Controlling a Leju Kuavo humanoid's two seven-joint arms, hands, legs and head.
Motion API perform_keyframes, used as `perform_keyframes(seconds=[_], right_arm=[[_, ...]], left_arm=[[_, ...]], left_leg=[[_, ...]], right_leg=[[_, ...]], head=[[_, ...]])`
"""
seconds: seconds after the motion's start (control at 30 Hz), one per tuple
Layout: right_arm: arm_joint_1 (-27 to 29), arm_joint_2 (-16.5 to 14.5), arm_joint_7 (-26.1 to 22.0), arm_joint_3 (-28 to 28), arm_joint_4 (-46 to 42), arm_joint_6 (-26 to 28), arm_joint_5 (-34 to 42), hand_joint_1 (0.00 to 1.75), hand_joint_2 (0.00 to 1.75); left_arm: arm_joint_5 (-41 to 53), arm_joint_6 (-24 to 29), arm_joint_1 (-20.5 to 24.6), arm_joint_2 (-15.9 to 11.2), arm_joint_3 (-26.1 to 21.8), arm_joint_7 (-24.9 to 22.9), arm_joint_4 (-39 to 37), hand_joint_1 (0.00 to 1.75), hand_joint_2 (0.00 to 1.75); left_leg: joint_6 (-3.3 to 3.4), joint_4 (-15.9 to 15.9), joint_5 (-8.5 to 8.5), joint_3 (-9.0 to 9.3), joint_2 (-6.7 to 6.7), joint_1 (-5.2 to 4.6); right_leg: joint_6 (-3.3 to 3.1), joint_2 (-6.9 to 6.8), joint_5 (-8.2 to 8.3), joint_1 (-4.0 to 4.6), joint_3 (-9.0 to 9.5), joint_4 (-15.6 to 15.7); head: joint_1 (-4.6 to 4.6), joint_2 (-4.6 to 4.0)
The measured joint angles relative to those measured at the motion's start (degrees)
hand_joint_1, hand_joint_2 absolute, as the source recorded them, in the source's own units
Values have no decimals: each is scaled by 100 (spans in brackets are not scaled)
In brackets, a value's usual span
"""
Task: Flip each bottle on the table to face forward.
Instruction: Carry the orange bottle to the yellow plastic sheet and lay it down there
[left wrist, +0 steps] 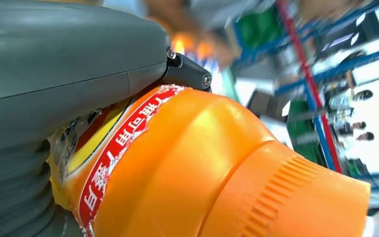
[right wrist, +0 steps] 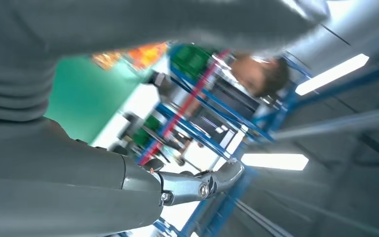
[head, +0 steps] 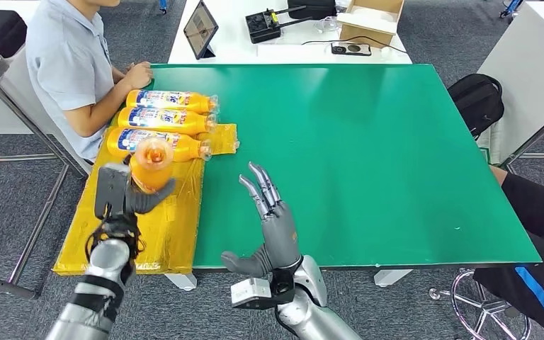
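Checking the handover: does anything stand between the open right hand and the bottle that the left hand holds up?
Nothing visible does. The orange bottle sits raised in the left hand; the right hand, fingers spread, is beside it with only the edge of the yellow sheet and bare green table below the gap.

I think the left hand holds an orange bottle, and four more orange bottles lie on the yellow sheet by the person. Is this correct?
Not quite: the head view shows three lying orange plastic bottles on the yellow sheet, not four. The left hand does hold an orange bottle.
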State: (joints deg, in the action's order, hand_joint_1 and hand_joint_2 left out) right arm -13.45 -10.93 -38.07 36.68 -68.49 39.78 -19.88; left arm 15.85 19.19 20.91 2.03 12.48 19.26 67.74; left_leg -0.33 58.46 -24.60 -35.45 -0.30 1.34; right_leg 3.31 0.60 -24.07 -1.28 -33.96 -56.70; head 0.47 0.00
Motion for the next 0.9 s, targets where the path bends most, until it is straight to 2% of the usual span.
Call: perform_keyframes(seconds=[0.1, 0.2, 0.3, 0.43, 0.57, 0.73, 0.9], right_arm=[[38, 14, -1, 41, -375, 2, 19, 0, 0], [43, 28, -1, 150, -552, 2, 137, 0, 0], [44, 45, 0, 232, -632, 2, 217, 0, 0], [44, 103, -1, 352, -685, -1, 519, 0, 0], [45, 157, 0, 454, -696, -80, 748, 0, 0], [52, 182, -1, 478, -696, -238, 839, 0, 0], [73, 182, 0, 478, -696, -380, 856, 0, 0]], left_arm=[[1145, 298, 476, -44, -47, -227, -498, 175, 175], [2427, 585, 901, -88, 107, -539, -1098, 175, 175], [2924, 614, 1155, -121, 279, -714, -1532, 175, 175], [3669, 270, 1490, -128, 545, -1136, -2171, 175, 175], [4298, -291, 1877, -78, 804, -1560, -2922, 175, 175], [4617, -1005, 2187, 37, 1035, -2028, -3657, 175, 175], [4703, -1184, 2279, 80, 1121, -2286, -4078, 171, 175]], left_leg=[[0, 0, 0, 0, 0, -2], [2, 0, 1, 0, 0, -5], [2, 1, 1, 0, 1, -5], [2, 1, 1, 0, -1, -4], [2, 1, 1, 0, 2, -4], [2, 1, 1, -1, 2, -5], [2, 1, 1, -1, 2, -4]], right_leg=[[1, 0, 1, -3, 1, 0], [4, 1, 3, -5, 2, 1], [4, 2, 4, -5, 0, 1], [5, 0, 4, -4, -2, 0], [5, 2, 4, -4, -4, 0], [5, 2, 4, -4, -3, 0], [5, 3, 4, -4, -3, 0]], head=[[1, 0], [0, 0], [0, 0], [3, 0], [2, 0], [2, 0], [2, 0]])
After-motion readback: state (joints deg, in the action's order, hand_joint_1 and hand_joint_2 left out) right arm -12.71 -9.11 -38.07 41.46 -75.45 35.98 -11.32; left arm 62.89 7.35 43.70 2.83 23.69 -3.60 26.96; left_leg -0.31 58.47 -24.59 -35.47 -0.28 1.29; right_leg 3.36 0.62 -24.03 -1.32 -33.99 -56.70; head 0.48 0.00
